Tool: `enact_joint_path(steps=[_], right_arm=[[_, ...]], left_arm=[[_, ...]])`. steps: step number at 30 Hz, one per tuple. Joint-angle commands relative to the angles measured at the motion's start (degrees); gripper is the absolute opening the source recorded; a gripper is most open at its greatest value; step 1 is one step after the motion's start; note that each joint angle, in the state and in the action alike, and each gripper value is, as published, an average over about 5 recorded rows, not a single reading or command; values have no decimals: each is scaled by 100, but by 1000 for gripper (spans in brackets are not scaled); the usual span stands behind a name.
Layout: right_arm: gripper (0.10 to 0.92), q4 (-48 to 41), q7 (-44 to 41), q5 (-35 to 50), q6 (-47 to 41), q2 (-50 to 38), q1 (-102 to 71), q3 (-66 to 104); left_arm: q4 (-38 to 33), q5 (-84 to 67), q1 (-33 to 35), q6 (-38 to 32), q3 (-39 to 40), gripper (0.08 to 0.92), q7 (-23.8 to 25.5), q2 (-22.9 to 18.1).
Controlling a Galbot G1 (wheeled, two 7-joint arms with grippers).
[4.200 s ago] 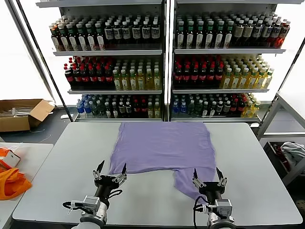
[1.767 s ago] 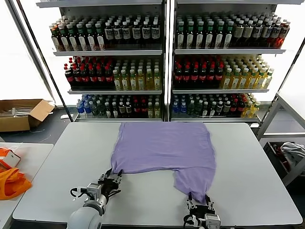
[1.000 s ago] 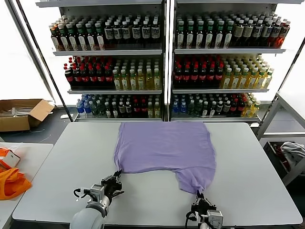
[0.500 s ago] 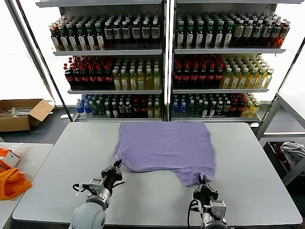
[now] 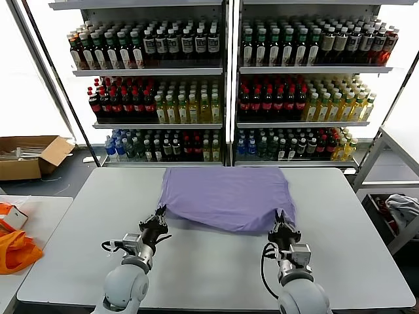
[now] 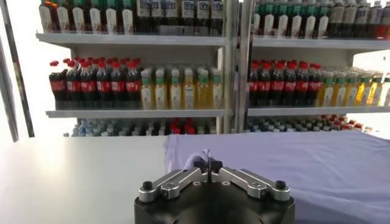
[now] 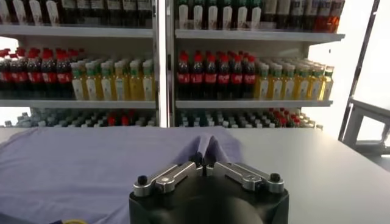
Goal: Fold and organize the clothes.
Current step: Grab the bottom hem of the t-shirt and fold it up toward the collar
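A lavender T-shirt [image 5: 226, 196] is seen on a grey bench [image 5: 353, 248], in front of shelves of drink bottles [image 5: 226, 91]. Its far part lies flat near the bench's far edge, while its near edge is raised and doubled over. The left hand [image 5: 159, 219] is clamped on the near left corner of the shirt, and the right hand [image 5: 280, 222] is clamped on the near right corner; in each wrist view a small peak of purple cloth is pinched between closed fingers [image 6: 207, 163] [image 7: 204, 159]. Both corners are held just above the cloth, so a first fold from near to far appears to be under way but not yet laid down. By this judgement the task is in an early stage: the held edge is yet to be set on the far part and released, and further folds and tidying appear to remain. An orange bag [image 5: 16, 252] is seen on a side surface at the left.
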Motion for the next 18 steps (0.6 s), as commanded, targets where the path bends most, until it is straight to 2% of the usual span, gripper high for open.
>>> enact_joint_path(steps=[1, 18], right_arm=[[107, -651, -36, 140, -18, -132, 912, -14], [107, -1946, -163, 266, -200, -63, 1993, -224]], left_arm=[[533, -38, -498, -63, 52, 83, -37, -8], [1491, -148, -1326, -181, 255, 83, -53, 36]])
